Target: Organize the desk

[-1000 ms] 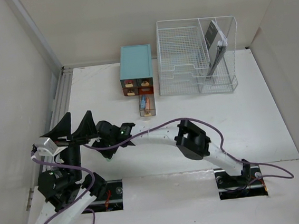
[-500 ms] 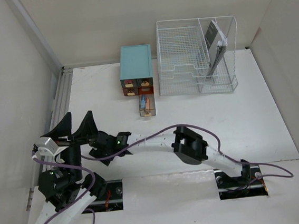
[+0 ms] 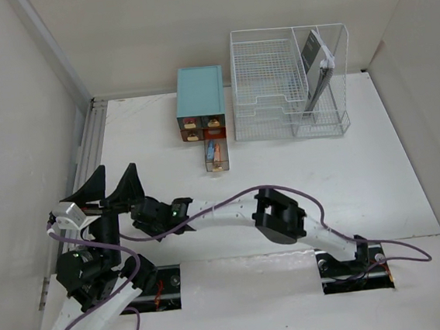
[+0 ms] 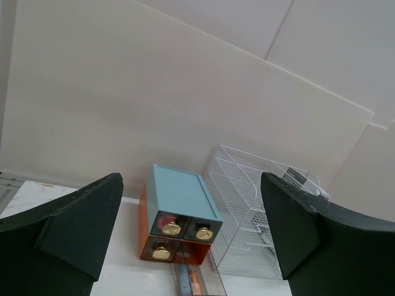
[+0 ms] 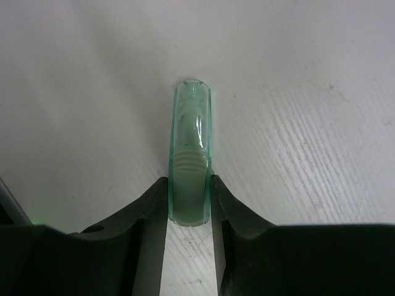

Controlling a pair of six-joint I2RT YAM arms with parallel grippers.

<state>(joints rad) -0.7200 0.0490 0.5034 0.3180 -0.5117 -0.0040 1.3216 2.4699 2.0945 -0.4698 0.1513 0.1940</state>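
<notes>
Desk: large matte-white rectangular tabletop [image 3: 345, 168], lying beneath both arms; storage is kept along its far edge, judged to be within reach; silver metal rails [image 3: 86, 147] on the left edge, surface faintly scuffed
Held item: translucent green plastic tube with a ribbed collar [image 5: 190, 142], gripped at one end, judged bound for storage
Right gripper [image 5: 190, 185]: clamped on the tube, low over the desk's near left
Left gripper [image 3: 116, 175]: spread wide, nothing held, raised aside
Teal drawer box [image 3: 200, 90]: one clear drawer [image 3: 215, 155] drawn out, judged ready for receiving
</notes>
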